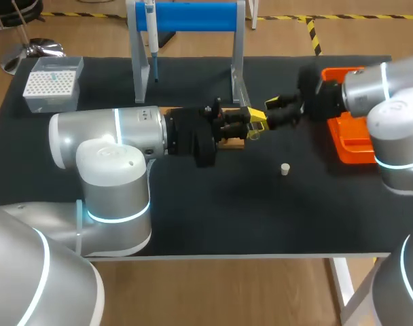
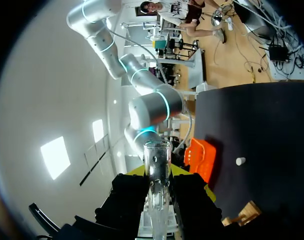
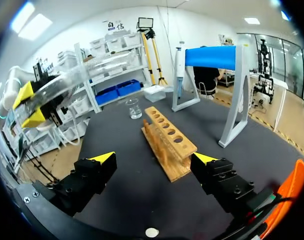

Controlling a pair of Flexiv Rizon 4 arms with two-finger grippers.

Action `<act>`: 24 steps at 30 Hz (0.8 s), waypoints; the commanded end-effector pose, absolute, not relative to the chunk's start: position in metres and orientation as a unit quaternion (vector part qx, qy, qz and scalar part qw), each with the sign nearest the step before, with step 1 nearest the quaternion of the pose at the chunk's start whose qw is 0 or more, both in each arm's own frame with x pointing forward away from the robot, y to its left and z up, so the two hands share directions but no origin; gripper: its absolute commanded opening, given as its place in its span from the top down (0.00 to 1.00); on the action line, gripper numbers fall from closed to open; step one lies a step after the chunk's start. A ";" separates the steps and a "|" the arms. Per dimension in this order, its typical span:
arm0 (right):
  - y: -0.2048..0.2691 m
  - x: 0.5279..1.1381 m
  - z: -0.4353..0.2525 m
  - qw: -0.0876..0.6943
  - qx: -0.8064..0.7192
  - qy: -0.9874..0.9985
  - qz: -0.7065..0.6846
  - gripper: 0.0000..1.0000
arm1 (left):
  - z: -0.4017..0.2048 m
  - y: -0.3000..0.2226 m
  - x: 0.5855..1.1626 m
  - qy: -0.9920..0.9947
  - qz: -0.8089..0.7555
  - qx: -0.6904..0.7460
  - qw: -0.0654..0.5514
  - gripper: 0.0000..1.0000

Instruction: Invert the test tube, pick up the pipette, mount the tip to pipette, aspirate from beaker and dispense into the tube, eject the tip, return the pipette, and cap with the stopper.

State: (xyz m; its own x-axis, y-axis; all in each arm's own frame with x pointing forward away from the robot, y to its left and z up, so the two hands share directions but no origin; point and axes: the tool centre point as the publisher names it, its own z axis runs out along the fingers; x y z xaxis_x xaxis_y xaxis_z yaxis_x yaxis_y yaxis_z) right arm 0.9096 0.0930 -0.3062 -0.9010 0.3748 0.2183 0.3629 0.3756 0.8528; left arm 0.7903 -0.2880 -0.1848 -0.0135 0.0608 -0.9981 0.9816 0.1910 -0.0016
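At the left, the pipette (image 1: 151, 41) is hanging on its blue stand (image 1: 193, 17), not yet needed. Toward the middle, the left tool (image 1: 255, 122) is pinching the test tube (image 2: 157, 170) by its smooth glass wall, holding it in the air over the end of the wooden rack (image 1: 231, 141). If the pinch is too light, the tube is likely to slip while being turned and fall onto the rack. Just beside it, the right tool (image 3: 154, 159) is standing spread and empty; a wide swing risks knocking glass against its fingers. Further right, the stopper (image 1: 285, 169) is lying loose on the table (image 1: 193, 217), where a low sweep could send it rolling.
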 end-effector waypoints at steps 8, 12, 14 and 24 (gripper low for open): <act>0.099 0.898 -0.317 0.016 0.206 0.839 0.503 0.00 | -0.185 -0.290 0.791 0.563 -0.435 0.462 0.529 1.00; 0.098 0.898 -0.316 0.015 0.206 0.840 0.502 0.00 | -0.185 -0.290 0.791 0.563 -0.435 0.462 0.529 1.00; 0.098 0.898 -0.316 0.015 0.206 0.840 0.502 0.00 | -0.185 -0.290 0.791 0.563 -0.435 0.462 0.529 1.00; 0.098 0.898 -0.316 0.015 0.206 0.840 0.502 0.00 | -0.185 -0.290 0.791 0.563 -0.435 0.462 0.529 1.00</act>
